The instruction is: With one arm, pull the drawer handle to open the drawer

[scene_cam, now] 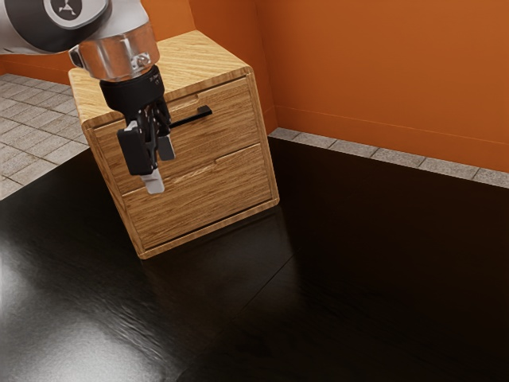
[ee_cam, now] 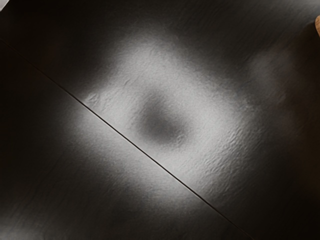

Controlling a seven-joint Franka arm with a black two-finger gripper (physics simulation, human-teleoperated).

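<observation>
1. Table point(scene_cam: 342, 302): black, glossy, the broadest surface. In the wrist view it lies straight under my hand point(ee_cam: 235, 60), with a pale glare patch and one thin seam point(ee_cam: 150, 161) running across it on a slant.
2. Wall point(scene_cam: 382, 56): orange, behind the table. A strip of grey floor tiles point(scene_cam: 24, 135) runs at its foot.
3. Cabinet point(scene_cam: 203, 60): light wood, standing on the table toward the exterior view's upper left, two drawer fronts facing the camera.
4. Upper drawer point(scene_cam: 227, 119): front flush with the cabinet frame.
5. Lower drawer point(scene_cam: 219, 187): front likewise flush.
6. Arm point(scene_cam: 71, 20): mine, white and silver, entering from the exterior view's upper left.
7. Gripper point(scene_cam: 149, 169): black, pointing down in front of the cabinet's face. My fingers point(scene_cam: 131, 151) stand a little apart and hold nothing.
8. Handle point(scene_cam: 191, 116): thin black bar on the upper drawer. It lies above my fingertips and to the exterior view's right of them, level with the gripper's body, not between the fingers. Its near end runs behind the gripper, so I cannot tell whether they touch.
</observation>
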